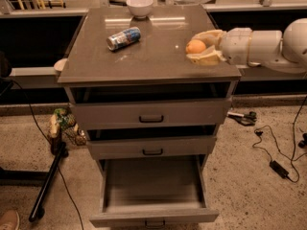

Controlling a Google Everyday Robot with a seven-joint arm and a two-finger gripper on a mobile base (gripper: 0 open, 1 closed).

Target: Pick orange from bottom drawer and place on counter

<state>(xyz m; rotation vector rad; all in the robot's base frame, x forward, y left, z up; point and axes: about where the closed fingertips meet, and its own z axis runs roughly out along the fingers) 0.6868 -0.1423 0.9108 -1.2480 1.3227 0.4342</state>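
The orange (195, 46) is small and round, held between the two tan fingers of my gripper (198, 46). The gripper comes in from the right on a white arm and is shut on the fruit over the right part of the counter (153, 56), the glossy grey-brown top of the cabinet. I cannot tell whether the orange touches the surface. The bottom drawer (152, 186) stands pulled out, and its plain grey inside shows nothing in it.
A blue-and-white can (123, 38) lies on its side on the counter's left middle. A white bowl (139, 6) stands at the counter's back edge. The two upper drawers (151, 116) are slightly open. Cables (273, 152) lie on the floor at right; a dark stand (45, 186) leans at left.
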